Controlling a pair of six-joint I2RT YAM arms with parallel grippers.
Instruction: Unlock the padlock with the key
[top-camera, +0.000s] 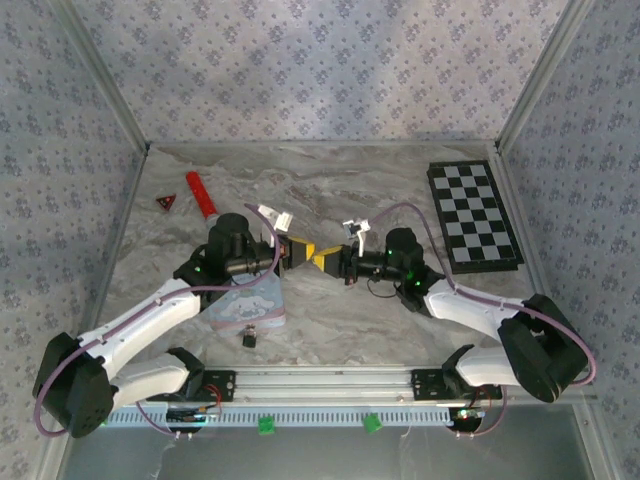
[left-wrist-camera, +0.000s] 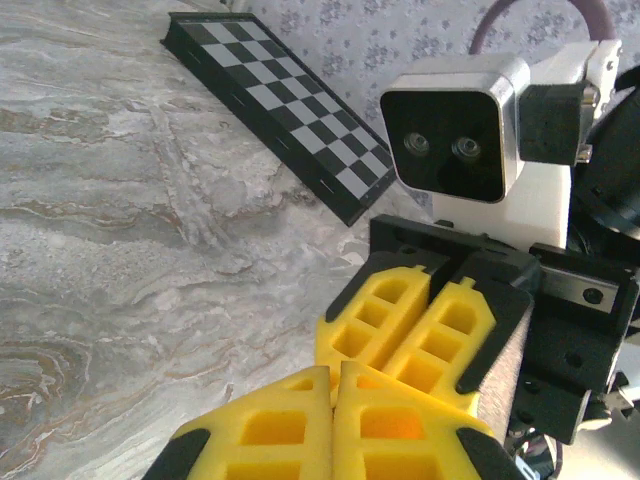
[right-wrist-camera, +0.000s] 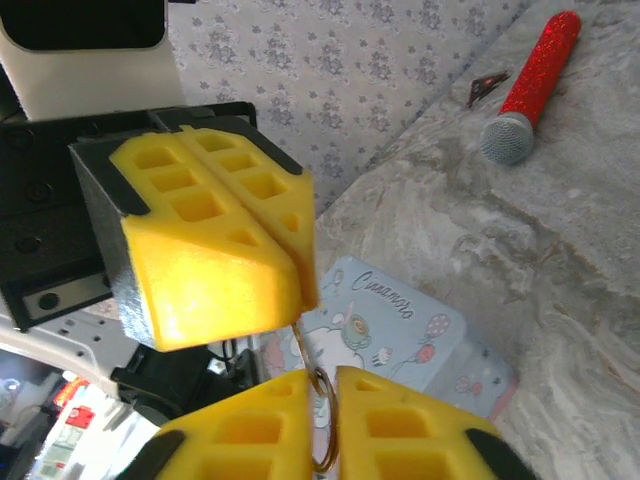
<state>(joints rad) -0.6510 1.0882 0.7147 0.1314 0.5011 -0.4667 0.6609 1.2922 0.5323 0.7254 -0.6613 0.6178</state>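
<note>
Top external view, enclosure: the marbled table (top-camera: 380, 320) is shut in by patterned walls at left, right and rear, with a metal rail (top-camera: 320, 381) along the near edge.

Open room: bare surface lies behind the arms, and also between the right arm and the rail.

Left gripper (top-camera: 297, 250): it sits at table centre, tip to tip with the right gripper (top-camera: 327, 260). Its jaws are pressed together on the key (right-wrist-camera: 318, 382). In the right wrist view a thin brass-coloured stem and ring run out from between those closed tips.

Right gripper: its jaws stand a narrow crack apart and the ring hangs in the slot. Whether the pads press on the ring cannot be told.

Padlock (top-camera: 248, 338): a small dark block lying on the table, just on the near side of the pale blue tin (top-camera: 250, 305). It is close to the left forearm and not far from the rail.

Other items:
- Folding chessboard (top-camera: 472, 215), flat against the right wall.
- Red cylinder (top-camera: 200, 193) with a pale tip, far left.
- Small red triangular piece (top-camera: 165, 201), beside the cylinder and near the left wall.

Obstruction: the left arm crosses above the tin, and the tin stands between the padlock and the joined grippers.
</note>
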